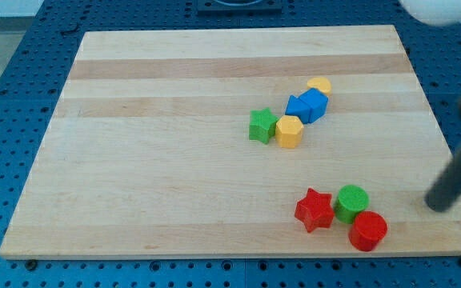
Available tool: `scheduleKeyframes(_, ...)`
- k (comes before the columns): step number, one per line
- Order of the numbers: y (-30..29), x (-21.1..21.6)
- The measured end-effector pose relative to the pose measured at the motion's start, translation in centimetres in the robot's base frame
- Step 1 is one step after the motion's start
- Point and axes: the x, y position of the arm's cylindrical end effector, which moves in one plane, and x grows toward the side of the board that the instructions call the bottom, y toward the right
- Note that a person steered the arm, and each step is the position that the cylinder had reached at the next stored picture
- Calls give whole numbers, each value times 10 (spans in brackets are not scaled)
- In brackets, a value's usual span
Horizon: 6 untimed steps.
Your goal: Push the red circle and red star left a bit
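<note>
The red star lies near the board's bottom right. The red circle sits just to its right and slightly lower. A green circle rests between them, touching both. My rod comes in from the view's right edge, and my tip rests on the board to the right of the red circle, apart from it by a clear gap.
A cluster sits mid-board at the right: a green star, a yellow hexagon, two blue blocks and a yellow heart. The wooden board lies on a blue perforated table.
</note>
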Motion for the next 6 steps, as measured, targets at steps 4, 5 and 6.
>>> scheduleKeyframes(4, -104, 20)
scheduleKeyframes(5, -149, 12)
scheduleKeyframes(6, -194, 6)
